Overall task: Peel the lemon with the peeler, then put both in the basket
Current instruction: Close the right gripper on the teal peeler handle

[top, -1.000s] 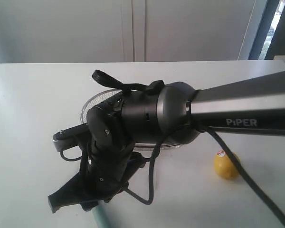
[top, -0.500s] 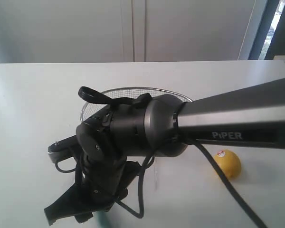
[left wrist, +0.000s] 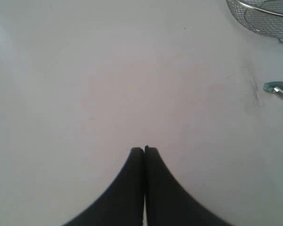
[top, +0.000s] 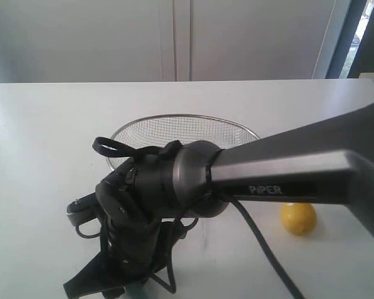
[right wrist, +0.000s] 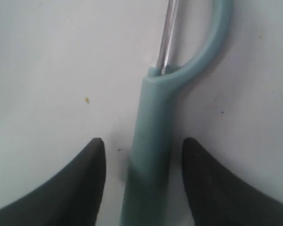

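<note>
**A:** While the right gripper (right wrist: 142,141) hangs low over the table (top: 43,137) with its jaws spread wide and nothing clamped, where does the peeler (right wrist: 153,108) lie?

**B:** Its teal handle lies flat on the table and runs lengthwise between the two fingers (right wrist: 87,179). It touches neither finger and sits a shade closer to one of them. The blade head points away from the wrist.

**A:** Procedure for the pickup?

**B:** In my judgement: centre the handle in the gap. Lower until the tips nearly meet the table. Close squarely across the handle, well behind the blade. An off-centre closure may push the handle sideways or roll it.

**A:** The left gripper (left wrist: 144,150)?

**B:** Clenched tight, holding nothing, above bare table.

**A:** Farther out?

**B:** The lemon (top: 298,218) rests on the table, outside the basket (top: 181,116). The basket stands beyond the arm, and nothing shows in the part of it the arm leaves visible.
</note>
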